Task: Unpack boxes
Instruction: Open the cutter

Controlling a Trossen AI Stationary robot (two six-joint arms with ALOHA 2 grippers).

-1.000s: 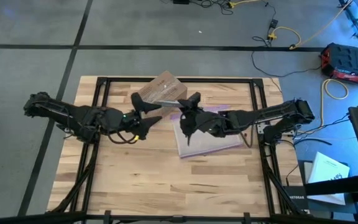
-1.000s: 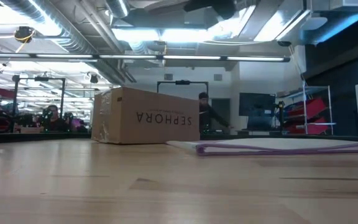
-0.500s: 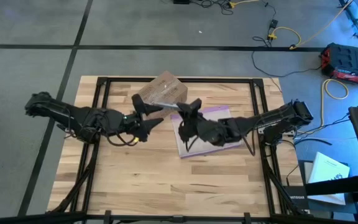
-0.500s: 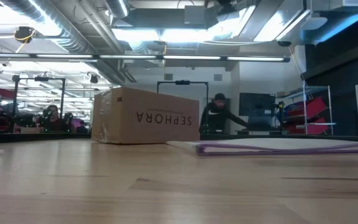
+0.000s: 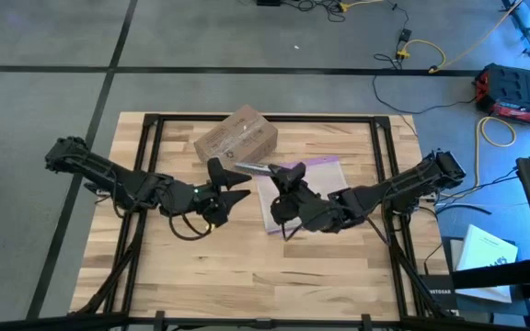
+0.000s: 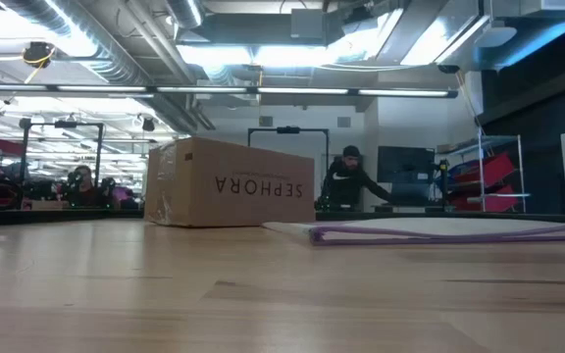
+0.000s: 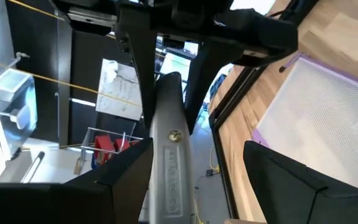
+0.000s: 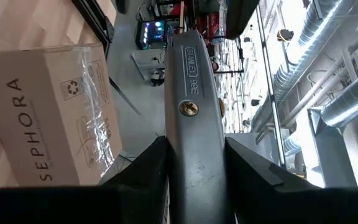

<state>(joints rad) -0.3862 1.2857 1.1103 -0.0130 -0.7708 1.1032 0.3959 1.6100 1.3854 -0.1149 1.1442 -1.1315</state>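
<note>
The brown cardboard box (image 5: 236,138) stands on its underside at the table's far middle; its SEPHORA lettering shows upside down in the low view (image 6: 229,183) and sideways in the right wrist view (image 8: 42,118). Both grippers hover just near of it, facing each other, with a grey utility knife (image 5: 251,168) spanning between them. My right gripper (image 5: 286,188) (image 8: 196,140) is shut on the knife. My left gripper (image 5: 226,184) (image 7: 197,149) is open, and the knife's other end (image 7: 166,155) passes on the far side of its fingers, not between them. Neither gripper shows in the low view. My right gripper pinches the knife's grey handle (image 8: 194,127) between its two fingers, which lie along its length. The knife is lifted clear of the table and points toward the left gripper. My left gripper has the knife's end outside its fingers, past the far finger (image 7: 126,180); the other finger (image 7: 291,186) stands apart, and whether it touches I cannot tell.
A clear plastic bag with a purple zip edge (image 5: 306,188) (image 6: 439,230) (image 7: 328,112) lies flat right of the table's middle, under my right gripper. Bare wood lies toward the near edge. A person (image 6: 346,181) stands in the room beyond the table.
Both grippers have drawn back from the box toward the table's near edge, the knife moving with them. The box and the bag have stayed put. The person in the background has moved.
</note>
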